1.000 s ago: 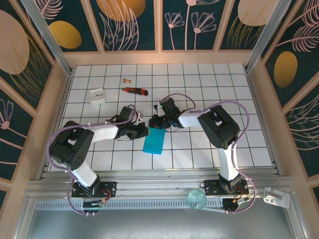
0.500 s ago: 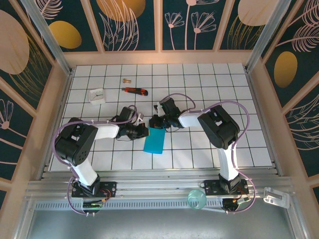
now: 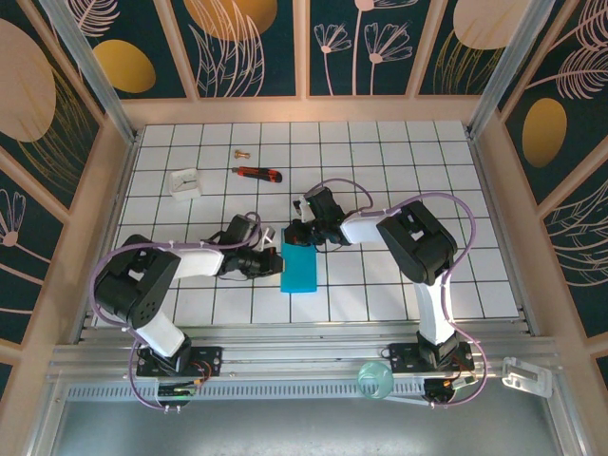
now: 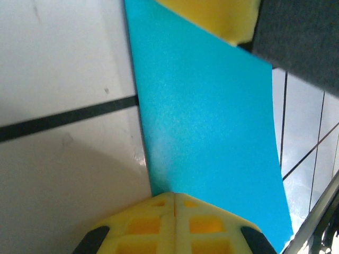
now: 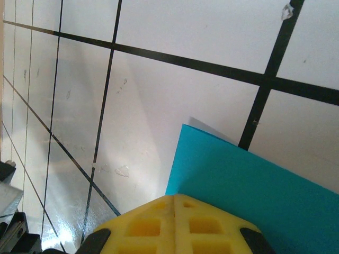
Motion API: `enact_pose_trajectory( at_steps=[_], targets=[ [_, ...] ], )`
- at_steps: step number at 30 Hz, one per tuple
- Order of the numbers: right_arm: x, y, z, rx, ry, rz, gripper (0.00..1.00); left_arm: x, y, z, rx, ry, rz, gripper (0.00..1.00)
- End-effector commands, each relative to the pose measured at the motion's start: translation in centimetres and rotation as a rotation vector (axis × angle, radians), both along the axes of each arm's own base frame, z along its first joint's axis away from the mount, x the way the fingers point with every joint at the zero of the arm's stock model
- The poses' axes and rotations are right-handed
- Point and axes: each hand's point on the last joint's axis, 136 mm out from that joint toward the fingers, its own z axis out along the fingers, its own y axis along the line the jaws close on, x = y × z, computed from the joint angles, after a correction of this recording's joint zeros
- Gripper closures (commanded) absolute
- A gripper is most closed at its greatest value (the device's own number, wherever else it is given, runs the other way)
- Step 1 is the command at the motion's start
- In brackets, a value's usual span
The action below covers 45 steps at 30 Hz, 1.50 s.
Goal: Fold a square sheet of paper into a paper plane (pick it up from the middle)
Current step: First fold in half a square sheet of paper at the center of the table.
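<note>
Left claw [image 3: 277, 263] lies low over the white tiled table [image 3: 380, 142], its yellow fingers [image 4: 175, 222] nearly closed with only a slight gap between them; their tips meet the left edge of the blue paper [image 3: 299, 270], close to a corner in the left wrist view [image 4: 206, 121]; whether any paper is caught between them cannot be told. The paper is a narrow, flat rectangle, lying near the middle of the table between the two arms, its long sides running from near to far; the visible face is plain blue. Just past it, the right claw [image 3: 296, 239] sits at the far end of the paper, fingers pressed tightly together [image 5: 175, 203]; in its own wrist view the paper [image 5: 254, 196] runs in under the fingertips, one corner jutting out onto a white tile; a grip on the sheet cannot be confirmed. Farther back and to the left, well apart from the paper, sits a small white block [image 3: 185, 181]; to its right lies a red and black knife [image 3: 257, 173]; beyond that, a small brass-coloured piece [image 3: 239, 152], too small to identify.
</note>
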Motion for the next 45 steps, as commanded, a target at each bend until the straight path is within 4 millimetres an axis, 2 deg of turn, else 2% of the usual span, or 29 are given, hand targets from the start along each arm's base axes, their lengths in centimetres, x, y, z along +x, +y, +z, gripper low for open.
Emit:
enact_pose_trajectory(
  at_steps=[1, 12, 16, 18, 21, 23, 25, 31, 40, 45],
  targets=[
    [-1.3, -3.4, -4.9, -0.160, 0.095, -0.059, 1.00, -5.4, 0.9, -2.3, 0.046, 0.184, -0.055, 1.00],
    [-1.6, -3.8, -5.3, -0.171, 0.114, -0.082, 1.00, -7.5, -0.2, -2.1, -0.001, 0.202, -0.099, 1.00],
    [-1.8, -4.0, -5.4, -0.171, 0.121, -0.092, 1.00, -7.6, -0.1, -1.9, 0.002, 0.195, -0.101, 1.00],
    [-1.7, -4.0, -5.4, -0.169, 0.122, -0.096, 1.00, -6.9, -0.5, -1.0, -0.020, 0.164, -0.084, 1.00],
    [-1.8, -4.1, -5.4, -0.167, 0.127, -0.107, 1.00, -5.4, -2.0, 1.6, -0.139, 0.121, -0.021, 1.00],
    [-1.9, -4.3, -5.4, -0.164, 0.135, -0.122, 1.00, -4.6, -2.6, 3.0, -0.211, 0.102, 0.024, 0.96],
    [-2.0, -4.4, -5.4, -0.162, 0.145, -0.142, 1.00, -4.1, -2.6, 3.4, -0.222, 0.090, 0.054, 0.95],
    [-2.1, -4.6, -5.2, -0.137, 0.166, -0.195, 1.00, -3.2, -1.7, 2.8, -0.166, 0.073, 0.121, 0.91],
    [-2.1, -4.7, -5.2, -0.146, 0.160, -0.185, 1.00, -1.6, -1.6, 2.1, -0.168, 0.089, 0.177, 0.97],
    [-2.1, -4.7, -5.2, -0.150, 0.157, -0.185, 1.00, -1.8, -1.2, 0.9, -0.133, 0.118, 0.178, 0.99]
  ],
)
